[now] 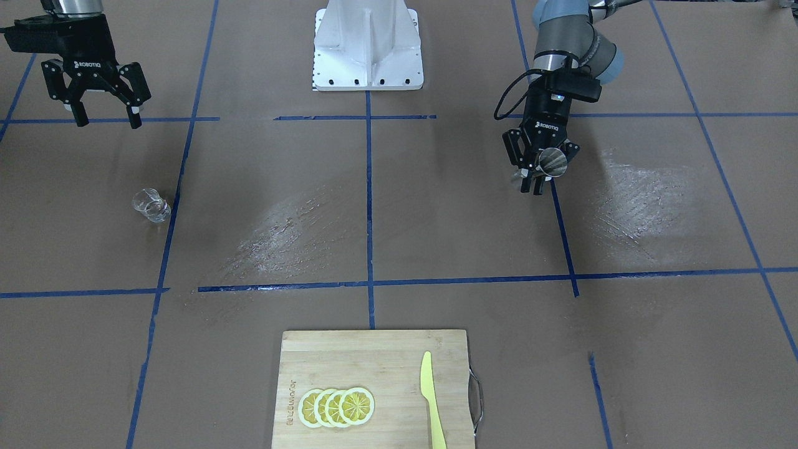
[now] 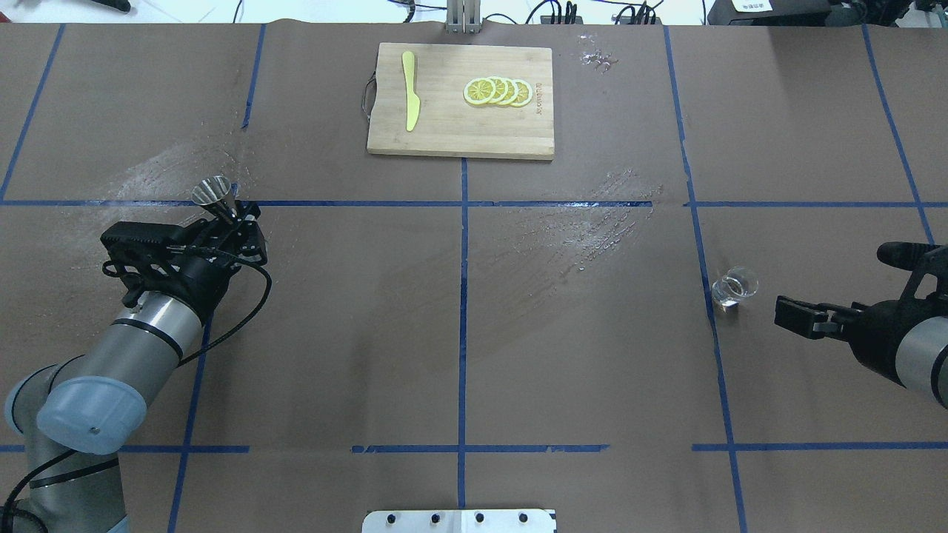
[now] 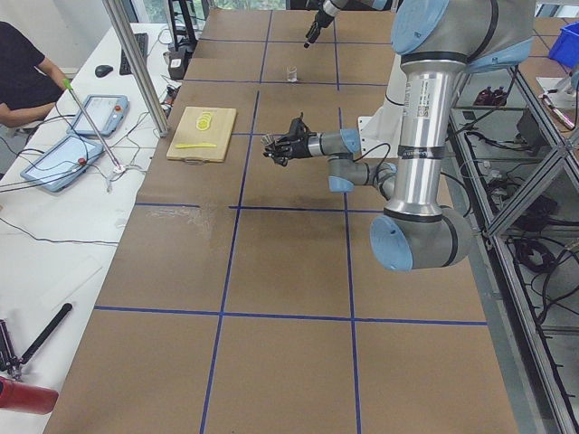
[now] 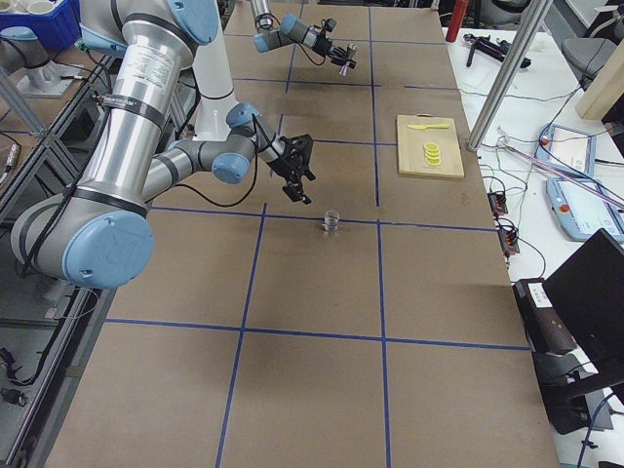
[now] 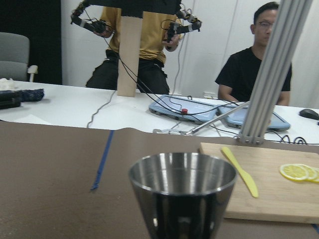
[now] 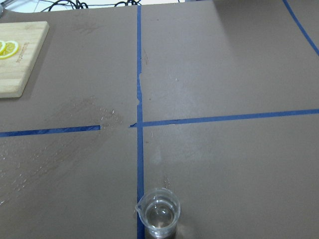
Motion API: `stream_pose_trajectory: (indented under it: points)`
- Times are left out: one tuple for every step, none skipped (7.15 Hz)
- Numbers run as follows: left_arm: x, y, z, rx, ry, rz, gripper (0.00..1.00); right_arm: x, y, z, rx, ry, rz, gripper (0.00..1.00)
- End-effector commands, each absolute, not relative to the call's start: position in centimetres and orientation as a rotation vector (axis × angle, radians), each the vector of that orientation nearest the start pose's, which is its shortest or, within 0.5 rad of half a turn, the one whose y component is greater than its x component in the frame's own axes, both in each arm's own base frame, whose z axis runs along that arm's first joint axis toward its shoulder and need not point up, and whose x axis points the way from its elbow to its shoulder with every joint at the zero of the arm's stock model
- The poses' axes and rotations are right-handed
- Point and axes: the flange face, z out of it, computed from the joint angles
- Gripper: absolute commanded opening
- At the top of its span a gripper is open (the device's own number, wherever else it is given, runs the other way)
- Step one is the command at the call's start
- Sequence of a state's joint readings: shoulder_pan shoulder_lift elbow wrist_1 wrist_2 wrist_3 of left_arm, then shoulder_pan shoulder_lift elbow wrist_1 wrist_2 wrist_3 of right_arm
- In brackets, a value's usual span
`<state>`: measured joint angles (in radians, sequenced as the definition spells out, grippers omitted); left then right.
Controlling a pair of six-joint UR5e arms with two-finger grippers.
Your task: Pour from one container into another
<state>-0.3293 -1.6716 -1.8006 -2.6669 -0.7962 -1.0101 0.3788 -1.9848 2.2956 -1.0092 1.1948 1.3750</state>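
Where the front-facing view looks down on the table (image 1: 436, 218), broad bare paper lies between the two arms. The board (image 1: 374, 349) sits at the near edge with lemon slices (image 1: 336, 406) and a knife (image 1: 430, 399). The left gripper (image 1: 535, 182) is clamped on a steel cup (image 1: 552, 162), mouth up. The right gripper (image 1: 107, 118) hangs with its jaws spread wide and nothing between them, well back from the beaker (image 1: 151, 206), which stands by a blue tape line (image 1: 168, 237).

Overhead, the cup juts past the left fingertips, far from the beaker across the open middle. The beaker stands near the right fingers but apart from them.

From the table's left end, the cup shows held above the table, which the overhead view leaves unclear. From the right end, the right gripper hangs above and behind the beaker.

On the left wrist view, the cup's rim fills the lower middle, level; its inner wall is visible. The board and two operators (image 5: 251, 74) lie beyond.

On the right wrist view, the beaker stands at the bottom edge against the tape. I cannot tell whether it holds liquid.
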Motion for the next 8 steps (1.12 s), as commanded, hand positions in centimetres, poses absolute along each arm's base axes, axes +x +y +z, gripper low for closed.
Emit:
stream_pose_trajectory:
  points:
    - [41.8,-35.5,37.0,1.216,0.856,-0.209,0.00,-27.9,-29.8,45.5,0.730,-0.734,0.382,1.00]
    - [41.9,-35.4,37.0,1.251,0.799,-0.114,0.00,-30.9,-29.8,47.5,0.799,-0.710,0.384,1.00]
    - [41.8,-35.6,37.0,1.256,0.791,-0.108,0.00,-33.6,-30.2,48.4,0.864,-0.685,0.395,1.00]
    - [41.8,-35.6,37.0,1.256,0.789,-0.106,0.00,-34.8,-29.8,50.3,0.896,-0.646,0.384,1.00]
    - [41.8,-35.6,37.0,1.254,0.792,-0.103,0.00,-35.9,-29.8,49.9,0.927,-0.646,0.389,1.00]
    - [41.8,-35.5,37.1,1.253,0.791,-0.101,0.00,-37.1,-30.0,50.9,0.938,-0.628,0.387,1.00]
    - [41.9,-35.6,37.2,1.253,0.789,-0.101,0.00,-39.1,-30.6,51.5,0.955,-0.618,0.392,1.00]
    - [41.9,-35.6,37.2,1.252,0.790,-0.100,0.00,-40.3,-30.9,52.3,0.970,-0.598,0.392,1.00]
